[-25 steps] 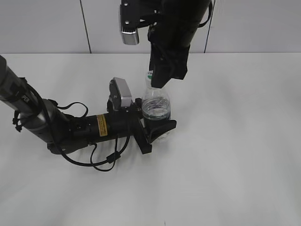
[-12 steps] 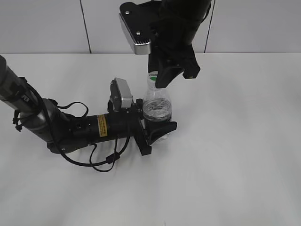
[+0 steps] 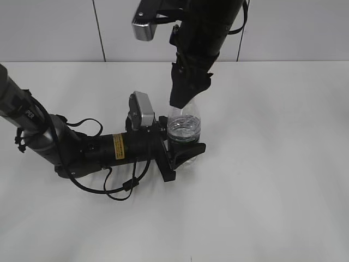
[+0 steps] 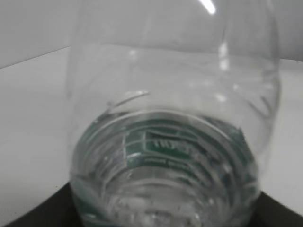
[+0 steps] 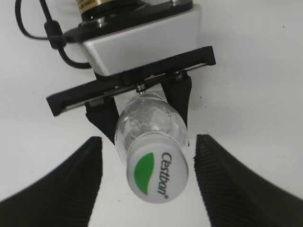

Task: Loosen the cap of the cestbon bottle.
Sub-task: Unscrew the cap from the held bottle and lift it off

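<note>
white table [image 3: 283, 180] under your arms. your left gripper [image 3: 182, 150] pinches the cestbon bottle [image 3: 183, 126]. at its 12 o'clock, your right gripper [image 5: 147, 176] stands spread, clear of the cap [image 5: 157, 174].

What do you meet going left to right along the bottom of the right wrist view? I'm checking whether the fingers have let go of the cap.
Left finger pad → a gap of bare table → the cap on the cestbon bottle → another gap → right finger pad.

A plain white table [image 3: 272, 180] is seen under even light, backed by a pale grey wall [image 3: 49, 30] divided by dark vertical seams
</note>
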Robot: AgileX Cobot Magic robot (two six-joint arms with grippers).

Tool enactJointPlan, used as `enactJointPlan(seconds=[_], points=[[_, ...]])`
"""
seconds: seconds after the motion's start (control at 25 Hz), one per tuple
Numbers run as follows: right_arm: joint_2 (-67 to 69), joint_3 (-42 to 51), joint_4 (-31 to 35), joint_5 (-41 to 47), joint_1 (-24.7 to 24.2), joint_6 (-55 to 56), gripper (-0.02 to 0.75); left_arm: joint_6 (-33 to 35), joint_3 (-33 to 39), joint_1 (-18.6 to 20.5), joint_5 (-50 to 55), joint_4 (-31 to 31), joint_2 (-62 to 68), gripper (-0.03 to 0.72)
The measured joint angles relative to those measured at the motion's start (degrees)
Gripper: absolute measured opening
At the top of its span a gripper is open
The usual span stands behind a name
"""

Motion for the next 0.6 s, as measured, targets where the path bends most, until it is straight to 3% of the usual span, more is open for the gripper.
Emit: enactJointPlan(seconds=[0.12, 0.32, 0.6], points=[[0.0, 0.0, 1.86, 0.0, 0.0, 10.74, 0.565, 0.0, 0.0, 0.0, 0.04, 0.07, 0.0, 0.401], [-0.13, -0.02, 1.93, -0.27, 0.01, 27.09, 0.581, 0.0, 0.0, 0.0, 0.11, 0.25, 0.0, 0.401], [-4.78, -0.02, -10.72, -0.13, 0.19, 53.44, 0.582, 0.0, 0.0, 0.0, 0.11, 0.25, 0.0, 0.401]])
